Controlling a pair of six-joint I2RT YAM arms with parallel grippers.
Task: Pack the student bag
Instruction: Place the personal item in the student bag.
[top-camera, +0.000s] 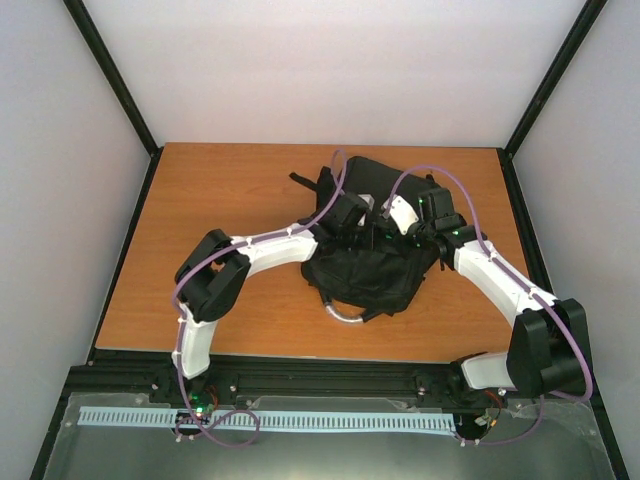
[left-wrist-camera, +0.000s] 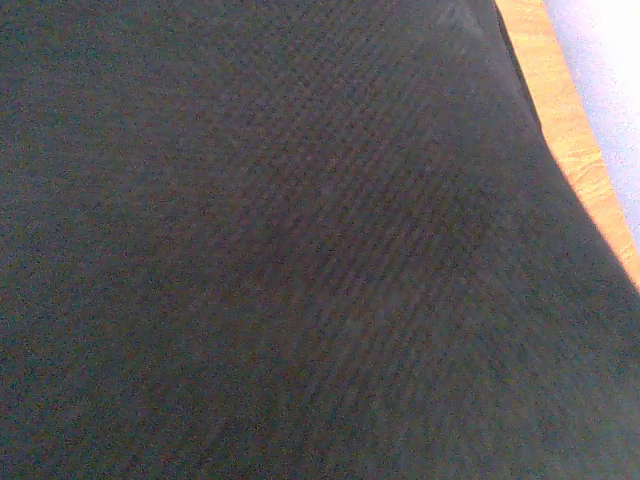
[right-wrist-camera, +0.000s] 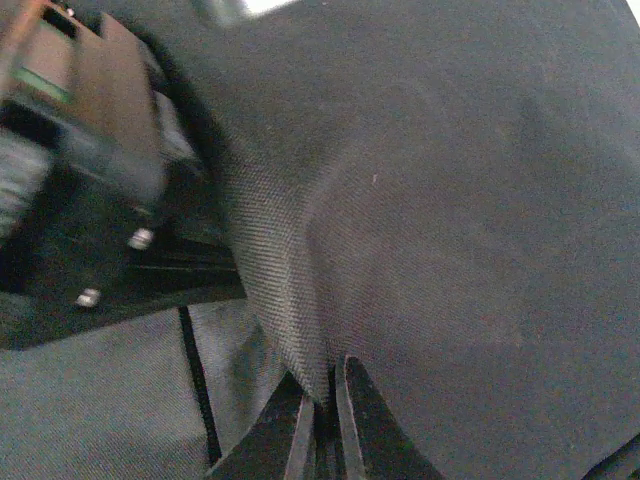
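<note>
Black woven fabric, pinched tight: the right jaws sit nearly together on a raised fold of the student bag (right-wrist-camera: 450, 200), with a ridge of cloth standing up between the two tips. That looks like a grip meant to lift a flap or tension the cloth so a zip or opening can be worked.

Over to the left jaws, and the left wrist view is mostly dark weave, so close that the tips are out of frame. Wide or narrow, I cannot tell.

From above, the left arm (top-camera: 270, 245) and right arm (top-camera: 500, 275) both reach in over the bag and meet near its middle, one probably steadying while the other pulls. The bag lies flat around the middle of the desk (top-camera: 220, 190), its silvery handle (top-camera: 345, 315) towards the near edge. Whether it's being opened or closed, I can't call.
</note>
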